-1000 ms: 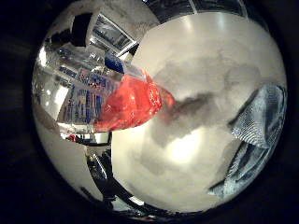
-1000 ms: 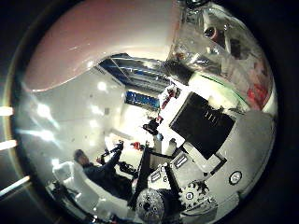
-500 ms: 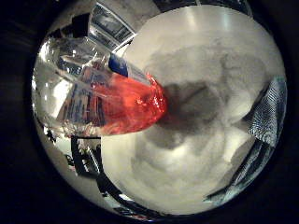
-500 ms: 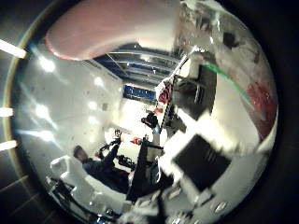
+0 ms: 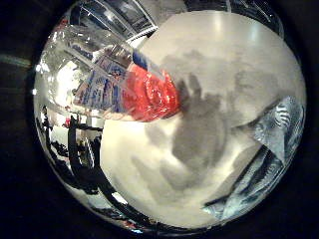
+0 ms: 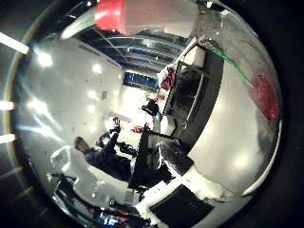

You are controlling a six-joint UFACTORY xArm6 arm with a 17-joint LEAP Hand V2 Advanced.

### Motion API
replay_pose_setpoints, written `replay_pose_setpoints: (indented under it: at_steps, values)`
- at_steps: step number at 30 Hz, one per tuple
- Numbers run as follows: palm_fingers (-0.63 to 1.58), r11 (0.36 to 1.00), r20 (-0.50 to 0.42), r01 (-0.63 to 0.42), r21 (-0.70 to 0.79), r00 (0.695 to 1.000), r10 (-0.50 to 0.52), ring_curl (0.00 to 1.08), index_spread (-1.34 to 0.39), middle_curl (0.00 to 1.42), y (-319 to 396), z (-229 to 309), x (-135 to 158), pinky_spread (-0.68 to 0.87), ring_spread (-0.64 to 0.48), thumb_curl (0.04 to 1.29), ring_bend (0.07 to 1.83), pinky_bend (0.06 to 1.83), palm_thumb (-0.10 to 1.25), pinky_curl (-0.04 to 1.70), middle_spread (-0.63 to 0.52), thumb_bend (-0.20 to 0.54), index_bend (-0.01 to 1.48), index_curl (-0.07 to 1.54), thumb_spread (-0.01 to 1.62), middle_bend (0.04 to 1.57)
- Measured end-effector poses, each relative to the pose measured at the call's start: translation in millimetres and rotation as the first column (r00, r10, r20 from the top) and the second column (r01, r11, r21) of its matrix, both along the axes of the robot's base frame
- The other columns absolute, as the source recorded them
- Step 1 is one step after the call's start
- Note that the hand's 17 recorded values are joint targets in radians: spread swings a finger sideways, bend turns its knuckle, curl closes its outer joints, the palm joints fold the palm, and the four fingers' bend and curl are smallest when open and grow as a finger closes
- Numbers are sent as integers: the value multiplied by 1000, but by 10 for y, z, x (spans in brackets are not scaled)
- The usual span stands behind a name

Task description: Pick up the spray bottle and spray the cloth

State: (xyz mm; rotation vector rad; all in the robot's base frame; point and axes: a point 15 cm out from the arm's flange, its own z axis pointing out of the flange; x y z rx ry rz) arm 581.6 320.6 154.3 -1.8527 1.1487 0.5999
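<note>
The spray bottle (image 5: 124, 87) is clear plastic with red liquid and a blue and white label. It lies close against my palm, off the white table (image 5: 149, 169), where a dark shadow (image 5: 199, 134) falls below it. In the thumb side view its pale, red-ended part (image 6: 142, 16) crosses the edge, with a thin green tube (image 6: 228, 59) beside it. White and black parts of my hand (image 6: 183, 206) show at the opposite edge. The grey striped cloth (image 5: 279, 129) lies crumpled on the table, well away from the bottle.
Beyond the table edge stand dark frames and equipment (image 5: 82, 159). The thumb side view looks out into a room with white walls, ceiling lights and a dark desk (image 6: 190, 109).
Both views have swung, so my hand has turned. The bottle stays against the palm. The cloth shows larger than half a second ago, and my hand's parts now sit lower in the thumb side view.
</note>
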Motion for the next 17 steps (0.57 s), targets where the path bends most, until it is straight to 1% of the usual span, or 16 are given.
replay_pose_setpoints:
  at_steps: [2,6,10,14,17]
  values:
    - [39,1000,8,10,-9,1000,-10,242,-438,305,-127,41,33,431,68,349,409,438,630,455,-1,-26,167,296,1022,192]
    - [72,999,-13,39,-28,999,-39,243,-446,304,-434,-1,-83,420,51,342,397,427,626,419,-6,-25,168,294,1024,186]
    - [96,998,15,59,-38,998,-58,245,-449,302,-716,104,-112,416,36,335,389,429,623,392,-13,-25,167,293,1028,188]
    - [119,996,24,60,-71,998,-58,243,-444,305,-967,149,-275,413,34,330,368,421,630,371,-15,-23,170,294,1031,191]
    - [132,992,55,54,-113,997,-48,242,-441,304,-1211,261,-357,411,33,328,357,415,631,356,-15,-24,174,297,1031,185]
